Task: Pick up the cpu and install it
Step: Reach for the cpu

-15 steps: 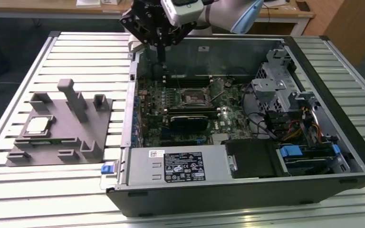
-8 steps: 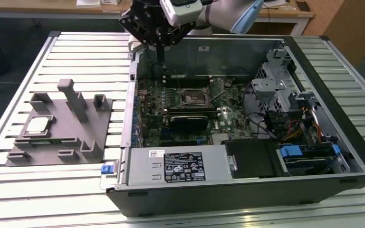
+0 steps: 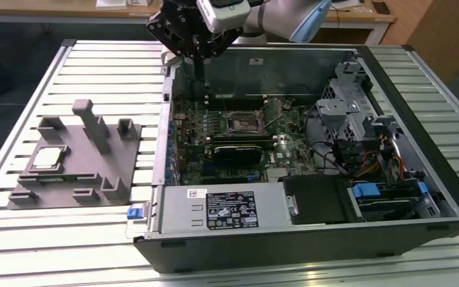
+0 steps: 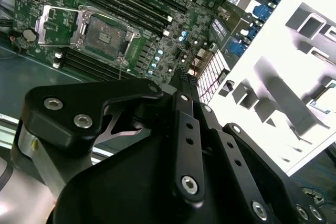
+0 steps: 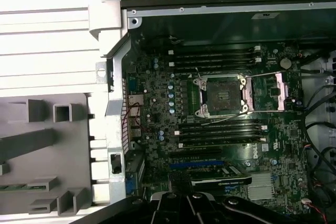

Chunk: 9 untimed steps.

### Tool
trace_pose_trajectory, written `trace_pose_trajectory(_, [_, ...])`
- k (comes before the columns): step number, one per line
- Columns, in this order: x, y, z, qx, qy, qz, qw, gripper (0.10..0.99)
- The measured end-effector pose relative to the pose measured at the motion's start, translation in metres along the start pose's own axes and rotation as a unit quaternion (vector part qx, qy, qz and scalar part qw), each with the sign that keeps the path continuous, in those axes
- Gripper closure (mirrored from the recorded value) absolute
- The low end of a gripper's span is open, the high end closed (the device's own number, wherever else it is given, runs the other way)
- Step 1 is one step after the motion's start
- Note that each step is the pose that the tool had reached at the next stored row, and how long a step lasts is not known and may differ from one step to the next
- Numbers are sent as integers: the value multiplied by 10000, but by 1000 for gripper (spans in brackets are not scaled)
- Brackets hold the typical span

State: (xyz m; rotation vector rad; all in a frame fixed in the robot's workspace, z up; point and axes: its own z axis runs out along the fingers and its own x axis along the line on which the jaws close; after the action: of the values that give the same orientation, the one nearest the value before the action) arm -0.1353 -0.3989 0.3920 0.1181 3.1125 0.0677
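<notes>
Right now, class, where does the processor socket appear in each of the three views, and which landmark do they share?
Exterior view: the socket sits mid-board inside the open computer case.
Second wrist view: the socket lies on the green board, metal frame around it.
First wrist view: the socket lies between two banks of slots.
Shared landmark: the long black memory slots flanking it.

Robotics lab: slatted aluminium bench (image 3: 94, 239), opened computer case (image 3: 293, 254), grey fixture tray (image 3: 86, 186), wooden desks (image 3: 357, 15) behind.
</notes>
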Motion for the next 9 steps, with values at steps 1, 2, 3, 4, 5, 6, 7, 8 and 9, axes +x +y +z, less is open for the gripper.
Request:
trace_pose_trajectory(1, [7,-1,0,0,0,0,10000,980])
trace_pose_trajectory(2, [12,-1,0,0,0,0,10000,980])
trace_pose_trajectory(3, [18,-1,1,0,0,0,10000,980])
trace_pose_trajectory(4, [23,-2,1,0,0,0,10000,980])
trace_pose_trajectory(5, [29,-2,1,0,0,0,10000,980])
trace_pose_trajectory(6, [36,-3,1,0,0,0,10000,980])
trace_pose_trajectory(7, [41,-3,2,0,0,0,10000,980])
trace_pose_trajectory(8, [46,-3,2,0,0,0,10000,980])
trace_pose_trajectory(9, [50,-4,2,0,0,0,10000,980])
